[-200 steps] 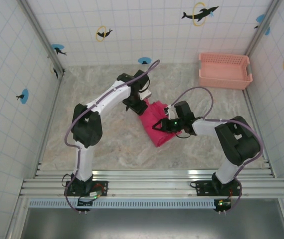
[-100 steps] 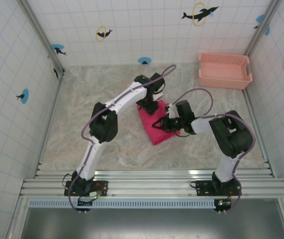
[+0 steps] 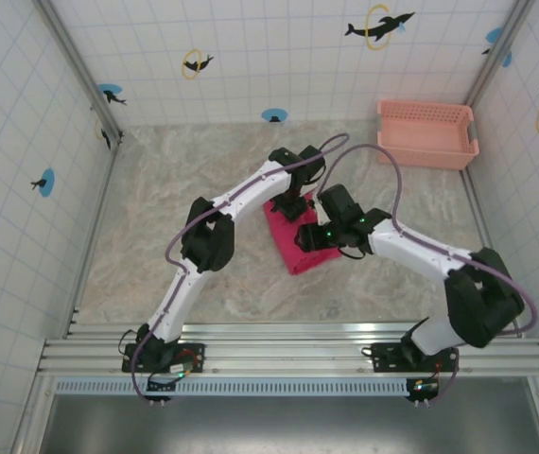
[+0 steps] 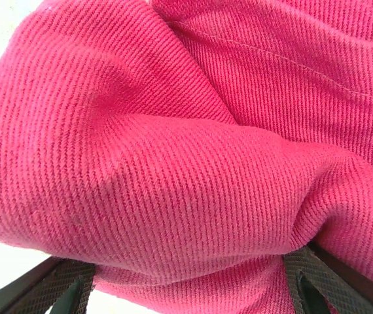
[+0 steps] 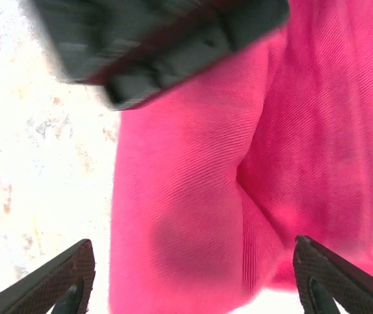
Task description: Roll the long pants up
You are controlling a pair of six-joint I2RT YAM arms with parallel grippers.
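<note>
The long pants (image 3: pixel 293 251) lie as a compact magenta bundle at the middle of the table. My left gripper (image 3: pixel 293 204) hangs over the bundle's far end. In the left wrist view its fingers (image 4: pixel 65 288) stand wide apart, and a thick fold of the pants (image 4: pixel 173 163) bulges between them against both pads. My right gripper (image 3: pixel 309 236) is over the bundle's right side. In the right wrist view this gripper (image 5: pixel 193 245) is open, with the pants (image 5: pixel 199 216) below and clear of its fingertips (image 5: pixel 75 261).
A salmon-pink slotted basket (image 3: pixel 425 132) stands at the far right corner. Tiled walls close in the marbled table (image 3: pixel 156 218) on three sides. The left arm's dark wrist (image 5: pixel 160 39) crosses the top of the right wrist view, close to the right gripper.
The right gripper has opened and let go of the cloth, staying over the bundle. The left gripper has moved right onto the bundle's far end, which is now more compact.
</note>
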